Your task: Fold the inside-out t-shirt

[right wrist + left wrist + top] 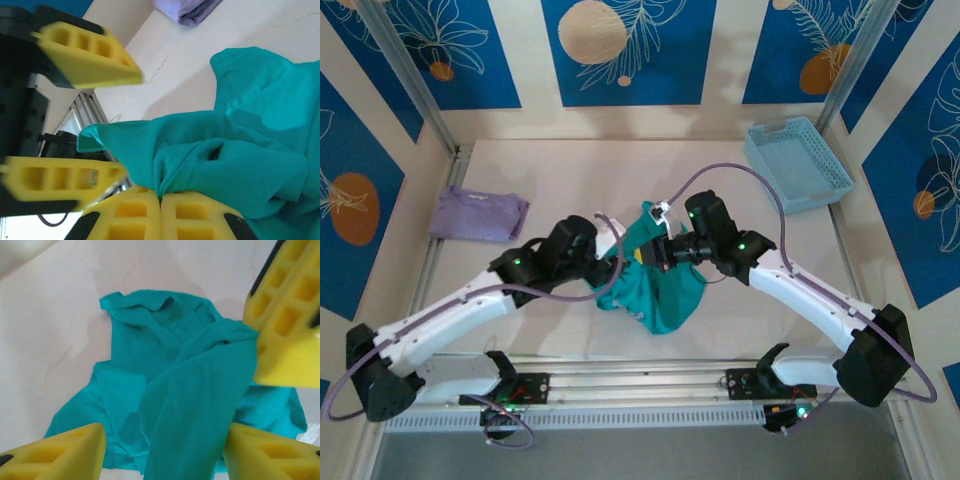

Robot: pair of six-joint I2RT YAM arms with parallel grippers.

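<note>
Teal inside-out t-shirt (655, 290) bunched mid-table, pinched in the clenched right gripper (161, 199); left gripper (165, 440) gapes around it.

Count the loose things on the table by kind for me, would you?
Garments: 2 (teal t-shirt, lavender folded garment)
Baskets: 1 (blue basket)
Total: 3
</note>
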